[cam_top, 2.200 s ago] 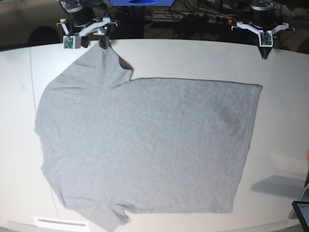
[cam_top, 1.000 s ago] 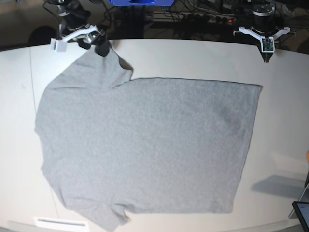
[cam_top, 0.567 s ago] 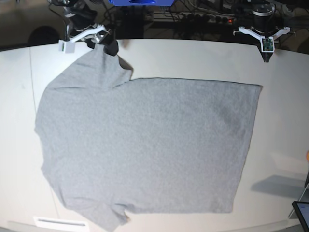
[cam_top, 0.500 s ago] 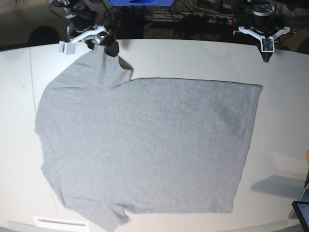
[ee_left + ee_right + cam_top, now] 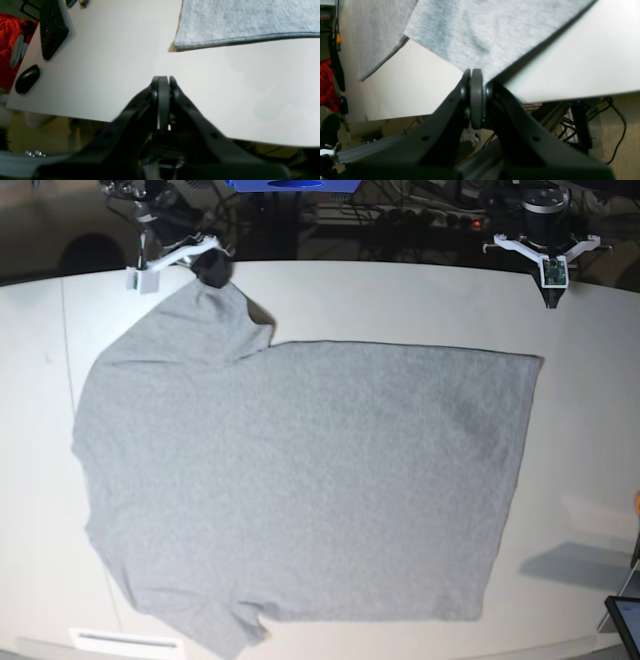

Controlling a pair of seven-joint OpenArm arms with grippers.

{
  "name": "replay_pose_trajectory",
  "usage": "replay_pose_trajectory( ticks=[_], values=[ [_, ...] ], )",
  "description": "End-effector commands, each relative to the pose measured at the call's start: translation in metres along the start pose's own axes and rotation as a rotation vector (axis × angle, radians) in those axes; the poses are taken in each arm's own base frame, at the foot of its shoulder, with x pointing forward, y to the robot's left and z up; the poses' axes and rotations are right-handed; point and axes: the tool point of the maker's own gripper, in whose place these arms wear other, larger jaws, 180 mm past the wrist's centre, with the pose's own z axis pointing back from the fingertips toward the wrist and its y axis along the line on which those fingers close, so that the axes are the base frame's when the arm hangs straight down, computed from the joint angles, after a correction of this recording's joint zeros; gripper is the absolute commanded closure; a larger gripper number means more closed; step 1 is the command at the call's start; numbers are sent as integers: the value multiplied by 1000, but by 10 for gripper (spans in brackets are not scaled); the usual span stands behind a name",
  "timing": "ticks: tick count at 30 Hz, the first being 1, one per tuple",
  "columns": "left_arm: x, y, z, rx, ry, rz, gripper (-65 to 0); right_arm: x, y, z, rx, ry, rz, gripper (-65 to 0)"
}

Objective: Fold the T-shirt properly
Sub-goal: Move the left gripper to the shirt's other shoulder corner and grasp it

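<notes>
We assess the fold as not yet begun. The T-shirt (image 5: 300, 480) lies spread flat, plain side up, over most of the table (image 5: 400, 300), with no panel turned over.

Working from the left of the base view:

1. One sleeve points to 11 o'clock, toward the far edge of the table. The right gripper (image 5: 210, 268) sits at the tip of that sleeve. In the right wrist view the right gripper (image 5: 476, 72) has its jaws brought together, and the grey cloth (image 5: 480, 32) runs down to the fingertips. We judge the sleeve tip to be pinched, though the exact bite is hidden by the pads.

2. The second sleeve lies at 7 o'clock, near the front edge. The body is smooth between them.

3. The hem runs along the 3 o'clock side, straight and untouched.

4. The left gripper (image 5: 550, 285) hangs at 1 o'clock, apart from the hem corner. In the left wrist view the left gripper (image 5: 163, 80) is closed on nothing, above bare table, with the hem corner (image 5: 180, 45) beyond it.

Remaining, in our judgement: every fold, namely both sleeves inward, then the body.
</notes>
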Motion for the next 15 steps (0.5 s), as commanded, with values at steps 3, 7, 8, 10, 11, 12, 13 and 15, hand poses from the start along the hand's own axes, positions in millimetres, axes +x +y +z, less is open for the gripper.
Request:
replay_pose_trajectory(
  ticks=[3, 7, 8, 10, 11, 12, 13, 15],
  values=[
    [5, 25, 2, 55, -23, 133, -158, -5, 1, 2, 2, 28, 6, -1],
    [2, 56, -8, 69, 36, 305, -260, -4, 2, 1, 5, 31, 8, -1],
    [3, 58, -12, 46, 52, 337, -262, -4, 2, 0, 6, 30, 8, -1],
    [7, 63, -21, -4, 90, 393, -264, -3, 2, 0, 7, 29, 9, 0],
    [10, 65, -24, -27, 102, 426, -264, -3, 2, 0, 7, 29, 9, 0],
    [13, 69, -27, -34, 109, 458, -264, -3, 2, 0, 7, 29, 9, 0],
    [15, 74, -30, -34, 118, 494, -264, -4, 2, 0, 7, 37, 9, 0],
    [19, 78, -36, -51, 132, 536, -265, -6, 2, 0, 8, 48, 10, 0]
  ],
)
